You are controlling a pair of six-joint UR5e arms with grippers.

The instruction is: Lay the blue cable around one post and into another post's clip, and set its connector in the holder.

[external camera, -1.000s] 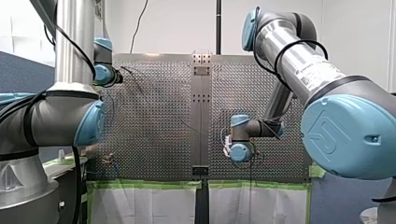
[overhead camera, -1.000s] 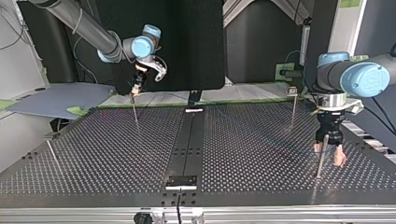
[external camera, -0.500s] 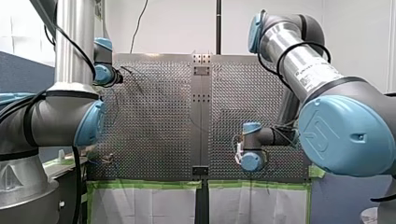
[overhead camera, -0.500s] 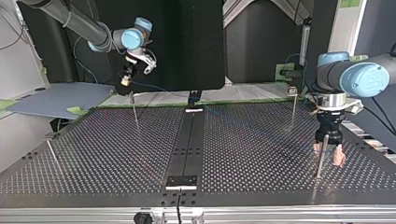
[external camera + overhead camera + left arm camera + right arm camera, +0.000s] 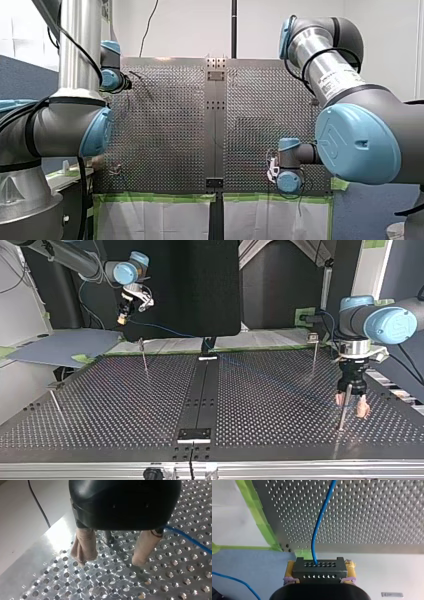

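- Blue and thin, the cable (image 5: 319, 522) is curving out of a black, boxy connector (image 5: 319, 573) whose faces are showing rows of small holes.
- Silvery and evenly perforated, the metal tabletop (image 5: 367, 512) is lying under the cable, with green tape (image 5: 263, 525) running along its edge.
- My right tool (image 5: 121, 319) is clamping the connector between its yellow pads (image 5: 290, 567), one pad pressing on each short side.
- In the top view this tool is hanging in the air beyond the tabletop's far edge, at the view's left. It has open room all round it, and the cable is trailing from it toward the view's middle.
- Slim, upright metal posts are standing well apart on the tabletop. One far post (image 5: 144, 356) is standing just below and beside my right tool, and another far post (image 5: 314, 357) is rising at the view's right.
- My left tool (image 5: 110, 560) is standing spread and is gripping nothing.
- Its two beige-wrapped fingers (image 5: 85, 542) are straddling a near post (image 5: 108, 537), apart from it on both sides, with their tips hanging close to the perforated surface.
- In the left wrist view a stretch of the cable is running out from behind one wrapped finger and across the tabletop. Whether it is touching the near post cannot be told.
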